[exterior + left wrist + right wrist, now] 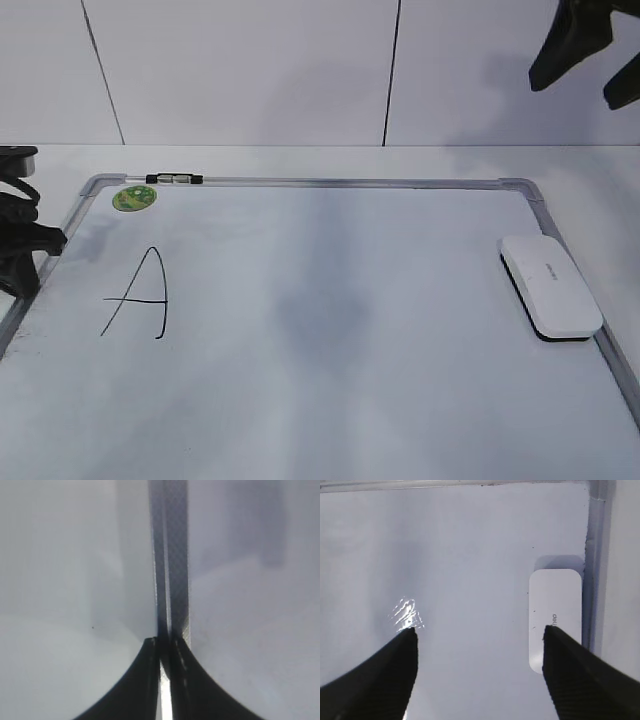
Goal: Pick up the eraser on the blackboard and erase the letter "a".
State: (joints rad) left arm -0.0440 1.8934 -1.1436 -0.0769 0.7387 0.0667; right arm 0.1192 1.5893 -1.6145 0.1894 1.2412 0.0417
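Observation:
The white eraser (551, 284) lies flat on the blackboard (330, 300) by its right frame; it also shows in the right wrist view (555, 600). My right gripper (575, 90) is open and empty, high above the board's far right corner; in its wrist view the jaws (480, 630) hang over bare board just left of the eraser. My left gripper (52, 240) is shut and empty at the board's left frame (176, 555), its tips (165, 641) over that rail. No small lowercase "a" shows; only a tall capital "A" (138, 293) is drawn at the left.
A black-and-clear marker (175, 179) lies on the top frame beside a round green sticker (134, 197). A white panelled wall (250, 70) stands behind the table. The board's right frame (598, 555) runs just beyond the eraser.

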